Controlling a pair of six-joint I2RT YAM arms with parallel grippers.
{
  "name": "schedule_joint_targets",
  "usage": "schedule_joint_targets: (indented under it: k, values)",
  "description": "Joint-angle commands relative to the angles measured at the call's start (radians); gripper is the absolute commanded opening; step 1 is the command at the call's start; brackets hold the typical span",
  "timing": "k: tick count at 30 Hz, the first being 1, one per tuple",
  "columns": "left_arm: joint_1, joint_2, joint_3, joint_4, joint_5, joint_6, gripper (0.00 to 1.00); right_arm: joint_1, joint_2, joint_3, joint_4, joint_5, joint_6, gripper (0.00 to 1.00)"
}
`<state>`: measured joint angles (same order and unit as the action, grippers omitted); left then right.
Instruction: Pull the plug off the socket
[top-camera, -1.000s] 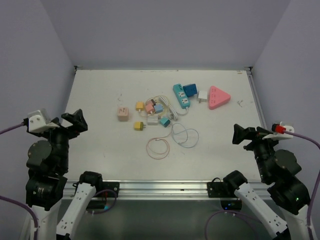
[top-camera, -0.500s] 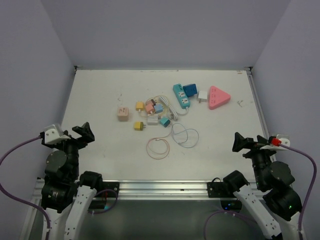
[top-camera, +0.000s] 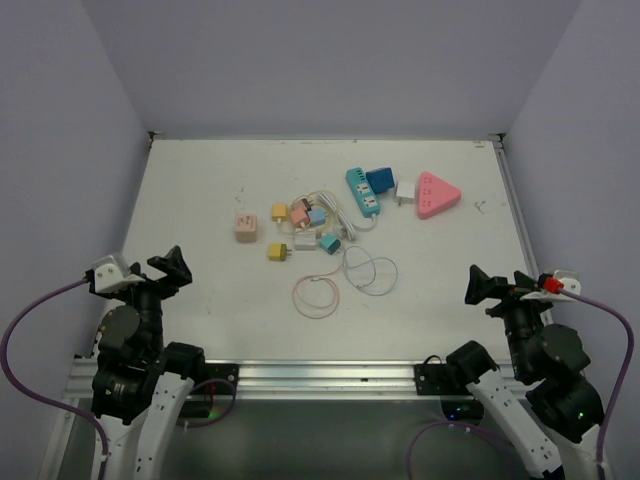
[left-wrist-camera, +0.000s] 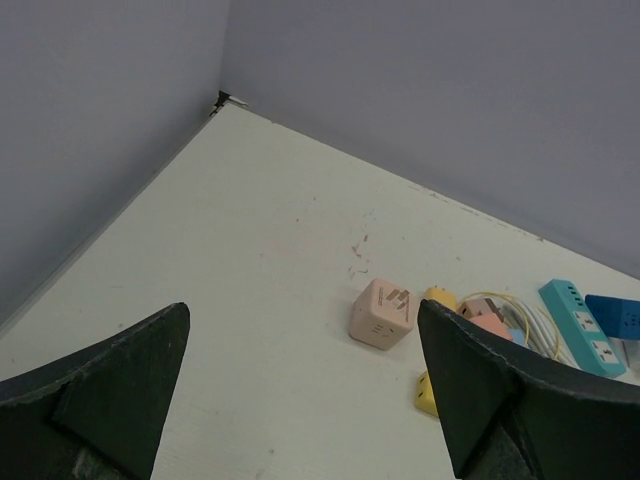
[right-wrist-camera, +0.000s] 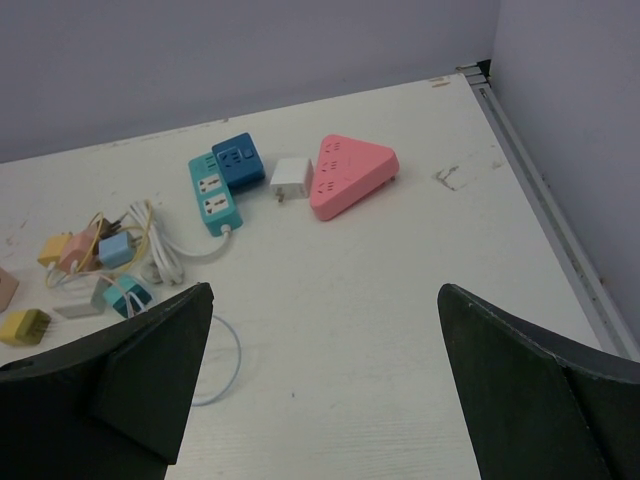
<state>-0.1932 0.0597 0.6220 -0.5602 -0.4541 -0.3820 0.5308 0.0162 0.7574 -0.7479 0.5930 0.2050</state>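
**Top view.** Left tool (top-camera: 170, 270) and right tool (top-camera: 474, 285) hang open and empty over the table's (top-camera: 200, 180) near corners. The pink socket (top-camera: 438, 194) lies toward the far right corner, with the white plug (top-camera: 403, 192) touching its left side. A teal strip (top-camera: 362, 192) and a blue plug (top-camera: 380, 180) lie just beside.

**Left wrist view.** The left fingers (left-wrist-camera: 110, 385) are spread wide, and a pink cube (left-wrist-camera: 383, 312) lies mid-table.

**Right wrist view.** The right fingers (right-wrist-camera: 140, 380) are spread wide, and the white plug sits against the pink socket.

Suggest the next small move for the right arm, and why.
Probably reach the right claw forward toward the white plug, which sits against the pink triangular socket. The claw is open, empty and well short of it, with bare table between.
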Motion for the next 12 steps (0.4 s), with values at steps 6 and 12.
schedule_joint_targets:
  k: [6, 12]
  values:
    - [-0.003, -0.011, -0.013, 0.059, -0.014, -0.014, 1.0, 0.0, -0.009, -0.007, 0.019, -0.005, -0.022, 0.99]
    - [-0.003, -0.009, -0.015, 0.063, -0.015, -0.014, 1.0, 0.0, -0.007, -0.007, 0.021, -0.018, -0.027, 0.99]
